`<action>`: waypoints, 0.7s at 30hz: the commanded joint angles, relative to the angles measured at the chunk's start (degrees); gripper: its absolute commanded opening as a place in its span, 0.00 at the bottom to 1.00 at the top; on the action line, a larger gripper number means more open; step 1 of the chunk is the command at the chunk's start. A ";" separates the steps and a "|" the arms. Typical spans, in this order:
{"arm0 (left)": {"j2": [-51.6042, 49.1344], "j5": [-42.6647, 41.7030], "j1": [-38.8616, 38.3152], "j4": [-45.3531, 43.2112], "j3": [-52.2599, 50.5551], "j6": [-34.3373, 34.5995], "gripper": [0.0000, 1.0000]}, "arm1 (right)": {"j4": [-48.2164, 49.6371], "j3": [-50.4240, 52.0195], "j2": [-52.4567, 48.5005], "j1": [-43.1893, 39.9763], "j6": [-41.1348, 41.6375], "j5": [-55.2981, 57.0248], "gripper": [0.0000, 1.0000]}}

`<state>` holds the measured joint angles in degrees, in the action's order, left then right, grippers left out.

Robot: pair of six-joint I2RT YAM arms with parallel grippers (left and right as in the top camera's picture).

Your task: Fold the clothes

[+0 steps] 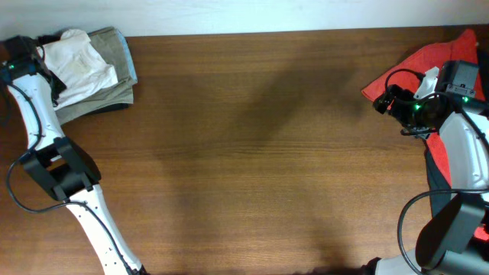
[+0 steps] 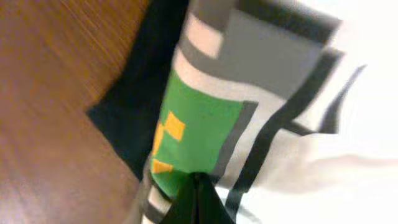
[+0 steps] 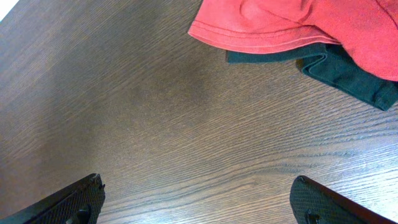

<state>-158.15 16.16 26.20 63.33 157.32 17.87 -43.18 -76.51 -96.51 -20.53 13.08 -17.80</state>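
The white shirt [image 1: 76, 65] lies crumpled on a folded khaki garment [image 1: 114, 47] at the desk's [image 1: 252, 153] far left corner. The left gripper [image 2: 196, 196] is down on that pile. Its jaws are pressed fully together at the lower edge of the shirt's green patch [image 2: 199, 124], but nothing is pinched between them; the gripper is probably there so the shirt can be drawn out onto open wood. A black cloth [image 2: 140, 93] shows beneath the shirt.

At the far right corner a red garment [image 3: 292, 25] lies over a dark green garment [image 3: 348, 78]. The right gripper [image 3: 196, 183] hangs over bare wood just beside them, jaws spread wide and holding nothing. It seems placed to take a second hold once the shirt is spread. The middle of the desk looks like the intended folding area.
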 commanded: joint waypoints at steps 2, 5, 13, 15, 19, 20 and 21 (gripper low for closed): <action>8.61 1.62 -1.31 -4.70 -0.02 0.79 0.01 | 0.17 -1.07 0.63 0.02 -0.13 0.35 0.99; 8.20 1.62 -1.66 -7.85 -0.04 0.81 0.01 | 0.17 -1.07 0.63 0.02 -0.13 0.35 0.99; 3.65 1.64 -1.60 -13.29 -0.15 0.94 0.01 | 0.17 -1.07 0.63 0.02 -0.13 0.35 0.99; 1.60 2.36 -1.49 -16.81 -0.15 0.94 0.01 | 0.17 -1.07 0.63 0.02 -0.13 0.35 0.99; -2.67 2.86 -1.09 -20.09 -0.15 -0.98 0.01 | 0.17 -1.07 0.63 0.02 -0.13 0.35 0.99; -3.80 2.86 -0.98 -20.20 -0.15 -1.01 0.01 | 0.17 -1.07 0.63 0.02 -0.13 0.35 0.99; -5.09 2.91 -0.90 -20.52 -0.15 -1.05 0.01 | 0.15 -1.07 0.63 0.02 -0.13 0.35 0.99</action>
<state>-158.43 17.98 24.53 43.42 157.27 17.78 -43.18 -76.51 -96.51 -20.53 13.08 -17.80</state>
